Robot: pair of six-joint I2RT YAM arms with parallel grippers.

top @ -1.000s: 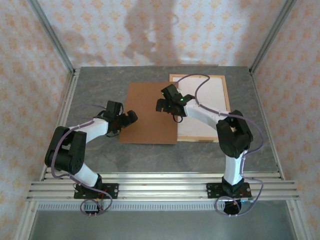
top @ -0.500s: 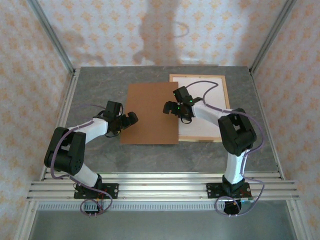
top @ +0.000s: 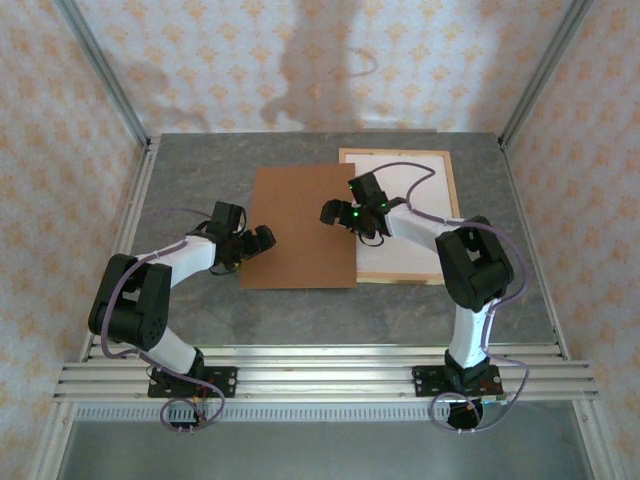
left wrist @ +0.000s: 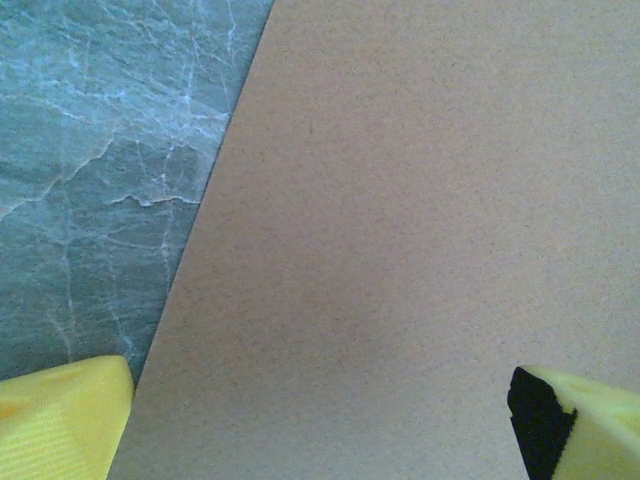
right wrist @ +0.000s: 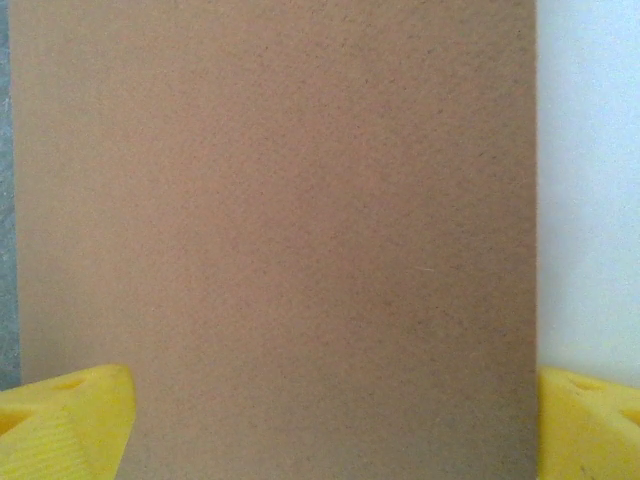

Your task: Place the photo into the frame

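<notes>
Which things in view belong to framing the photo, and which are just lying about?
Job: light natural-wood rectangular picture frame; plain white sheet lying in it, possibly the photo face down.
Lying about: nothing. Also for the job: flat brown rectangular backing board, overlapping the frame's left edge.

brown backing board covering left edge of frame, bare table around

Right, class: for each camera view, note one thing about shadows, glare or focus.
Top external: soft grey shadows on the back wall, no glare on the brown board. Left wrist: table veining sharp, yellow fingertips soft. Right wrist: board grain soft, evenly lit.
</notes>
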